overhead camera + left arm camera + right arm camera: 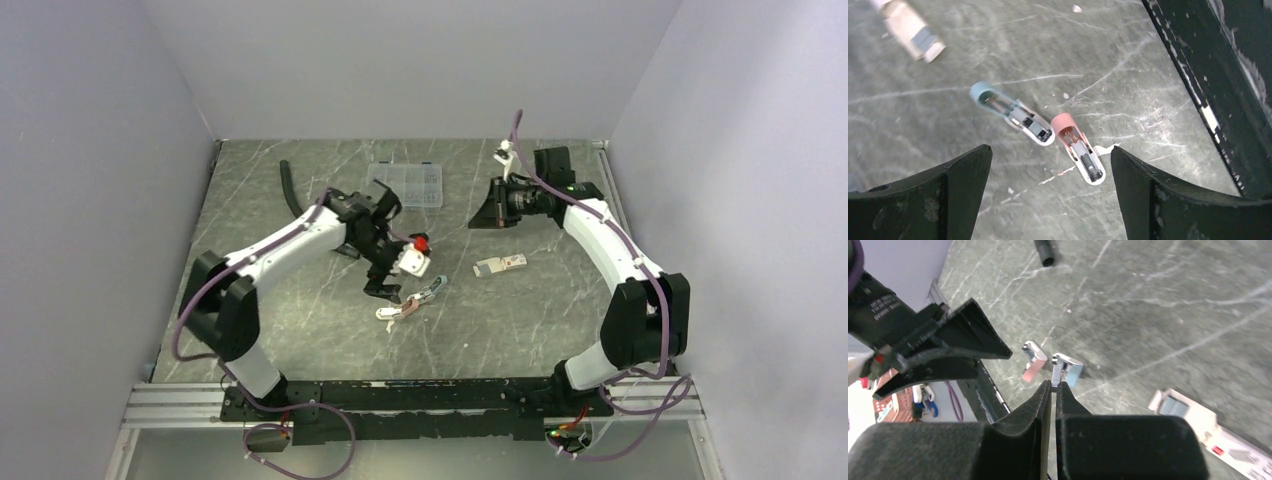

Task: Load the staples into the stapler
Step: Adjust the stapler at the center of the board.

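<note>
— Top external: where are my grippers on the table (pixel 300 330)?
— I've got my left gripper (pixel 1050 149) spread wide over the blue stapler (pixel 1010 112) and pink stapler (pixel 1080 150), side by side mid-table. My right gripper (pixel 1054 386) is toward the far right corner, pinched on the staples (pixel 1054 371).

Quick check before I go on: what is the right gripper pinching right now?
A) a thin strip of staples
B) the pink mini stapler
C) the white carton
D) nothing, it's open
A: the right wrist view shows the right gripper shut on a thin ridged strip of staples poking past its tips.
</note>
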Controlling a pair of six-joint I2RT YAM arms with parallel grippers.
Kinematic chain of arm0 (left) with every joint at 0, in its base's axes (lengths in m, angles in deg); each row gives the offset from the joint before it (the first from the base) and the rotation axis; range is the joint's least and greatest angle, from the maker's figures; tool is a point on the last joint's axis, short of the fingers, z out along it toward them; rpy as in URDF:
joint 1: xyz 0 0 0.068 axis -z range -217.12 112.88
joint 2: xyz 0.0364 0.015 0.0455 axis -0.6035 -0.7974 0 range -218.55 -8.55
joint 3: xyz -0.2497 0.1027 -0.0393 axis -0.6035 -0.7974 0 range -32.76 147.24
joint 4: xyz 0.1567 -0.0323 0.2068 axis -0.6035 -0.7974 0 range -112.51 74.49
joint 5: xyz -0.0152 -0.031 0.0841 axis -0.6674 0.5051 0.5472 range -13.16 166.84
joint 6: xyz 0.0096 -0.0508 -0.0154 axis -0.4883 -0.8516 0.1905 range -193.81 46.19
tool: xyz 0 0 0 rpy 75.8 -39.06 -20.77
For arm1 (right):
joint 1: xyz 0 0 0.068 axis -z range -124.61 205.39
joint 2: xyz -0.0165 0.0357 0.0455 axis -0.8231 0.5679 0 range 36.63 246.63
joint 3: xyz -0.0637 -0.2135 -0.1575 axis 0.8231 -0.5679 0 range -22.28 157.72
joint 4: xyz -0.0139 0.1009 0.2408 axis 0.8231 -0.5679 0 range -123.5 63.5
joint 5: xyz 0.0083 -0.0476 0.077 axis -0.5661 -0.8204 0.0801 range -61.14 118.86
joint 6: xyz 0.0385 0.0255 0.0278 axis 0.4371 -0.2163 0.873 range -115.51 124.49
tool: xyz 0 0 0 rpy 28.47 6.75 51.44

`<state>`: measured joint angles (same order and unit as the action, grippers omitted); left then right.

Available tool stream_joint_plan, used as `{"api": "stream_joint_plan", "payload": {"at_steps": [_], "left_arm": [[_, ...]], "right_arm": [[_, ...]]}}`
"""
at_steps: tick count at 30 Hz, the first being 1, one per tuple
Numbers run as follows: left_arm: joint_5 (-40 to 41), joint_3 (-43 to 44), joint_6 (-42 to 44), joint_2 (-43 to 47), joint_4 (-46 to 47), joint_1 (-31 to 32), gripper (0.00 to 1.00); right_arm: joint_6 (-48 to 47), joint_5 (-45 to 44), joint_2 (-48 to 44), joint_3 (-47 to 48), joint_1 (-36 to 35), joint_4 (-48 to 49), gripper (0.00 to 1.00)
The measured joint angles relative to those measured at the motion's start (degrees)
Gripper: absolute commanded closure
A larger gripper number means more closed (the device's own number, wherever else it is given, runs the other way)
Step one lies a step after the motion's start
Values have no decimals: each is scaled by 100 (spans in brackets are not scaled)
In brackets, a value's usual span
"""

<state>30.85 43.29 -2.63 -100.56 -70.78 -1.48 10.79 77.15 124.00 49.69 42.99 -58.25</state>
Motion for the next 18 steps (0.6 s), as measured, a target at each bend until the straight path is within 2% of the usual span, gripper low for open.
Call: {"api": "stream_joint_plan", "payload": {"at_steps": [5,9,18], "left_arm": [[461,369,887,-791,-531,586,10],[841,612,1392,-1287,-850,901,13],[1342,748,1893,-1790,-1126,1058,27]], "right_arm": [[-227,22,-157,-378,501,-33,100],[-293,31,-181,-485,608,-63,100],[-289,166,-199,-592,664,-50,100]]}}
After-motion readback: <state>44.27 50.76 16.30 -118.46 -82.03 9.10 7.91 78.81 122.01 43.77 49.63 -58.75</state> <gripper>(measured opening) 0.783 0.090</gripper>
